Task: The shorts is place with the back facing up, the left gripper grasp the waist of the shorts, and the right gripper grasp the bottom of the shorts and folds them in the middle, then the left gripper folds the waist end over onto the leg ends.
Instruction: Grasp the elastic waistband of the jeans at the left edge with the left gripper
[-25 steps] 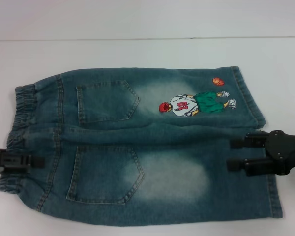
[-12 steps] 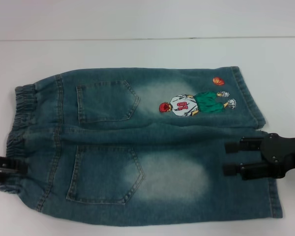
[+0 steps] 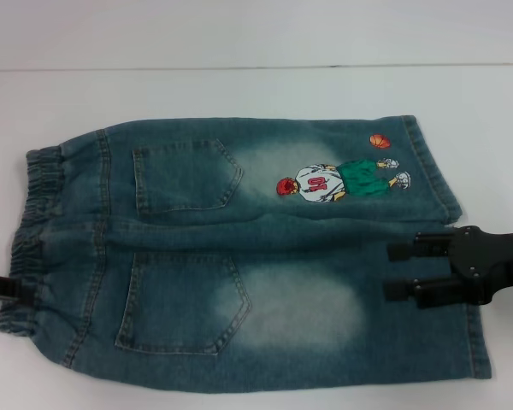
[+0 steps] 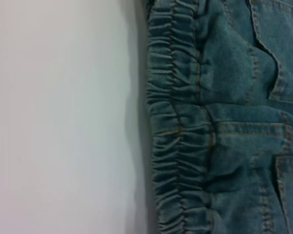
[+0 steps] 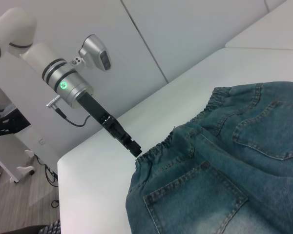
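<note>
The shorts (image 3: 239,282) lie flat on the white table, back up, with two patch pockets and a basketball player patch (image 3: 338,181) showing. The puckered waist (image 3: 34,222) is at the left and the leg hems (image 3: 477,342) at the right. My left gripper (image 3: 0,297) sits at the outer edge of the waist's near half, open, holding nothing. The left wrist view shows only the waist (image 4: 176,122), parts of the back pockets and bare table. My right gripper (image 3: 398,272) hovers open over the near leg, just inside its hem. The right wrist view shows the left gripper (image 5: 133,147) at the waist (image 5: 185,139).
The white table (image 3: 239,85) runs wide behind and to both sides of the shorts. Its left edge (image 5: 68,161) drops off to the floor just beyond the left arm (image 5: 63,83). A wall stands behind the table.
My left gripper has slid leftward, from over the waistband to its outer edge. My right gripper has shifted slightly left over the near leg. The shorts have not moved.
</note>
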